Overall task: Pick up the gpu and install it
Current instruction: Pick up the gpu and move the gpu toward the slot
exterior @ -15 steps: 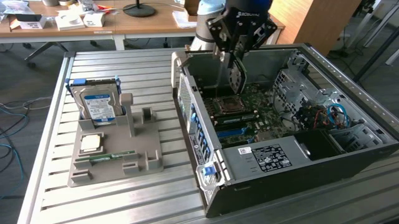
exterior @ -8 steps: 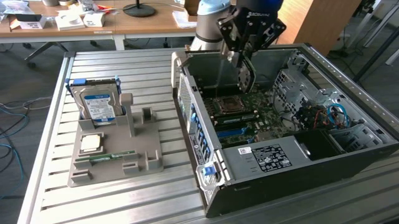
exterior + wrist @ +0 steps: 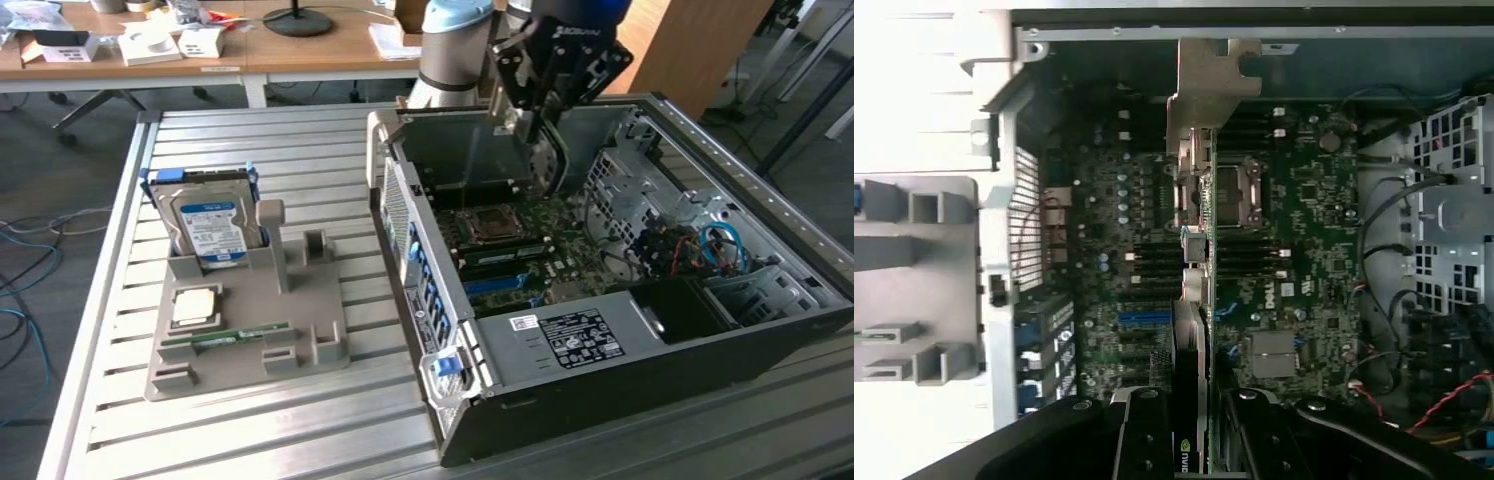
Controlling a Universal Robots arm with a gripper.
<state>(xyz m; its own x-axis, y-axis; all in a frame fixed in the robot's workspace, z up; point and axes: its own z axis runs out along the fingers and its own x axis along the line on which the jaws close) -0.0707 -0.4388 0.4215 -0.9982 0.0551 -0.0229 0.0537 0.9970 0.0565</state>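
My gripper (image 3: 537,112) is shut on the gpu (image 3: 550,158), a thin dark card that hangs edge-down over the open computer case (image 3: 407,215), near its far end above the motherboard (image 3: 514,255). In the wrist view the gpu (image 3: 1199,260) appears edge-on between the black fingers (image 3: 1144,440) of my gripper (image 3: 1199,445). Its silver bracket (image 3: 1209,80) points toward the case's rear wall. The card runs across the processor socket (image 3: 1239,195) and the blue slots (image 3: 1144,318) of the board below it, still above them.
To the exterior view's left of the case a grey parts holder (image 3: 314,345) stands on the slatted metal table. It carries a hard drive (image 3: 214,225), a processor (image 3: 198,305) and a green memory stick (image 3: 240,335). Drive cages and cables (image 3: 707,245) crowd the case's right side.
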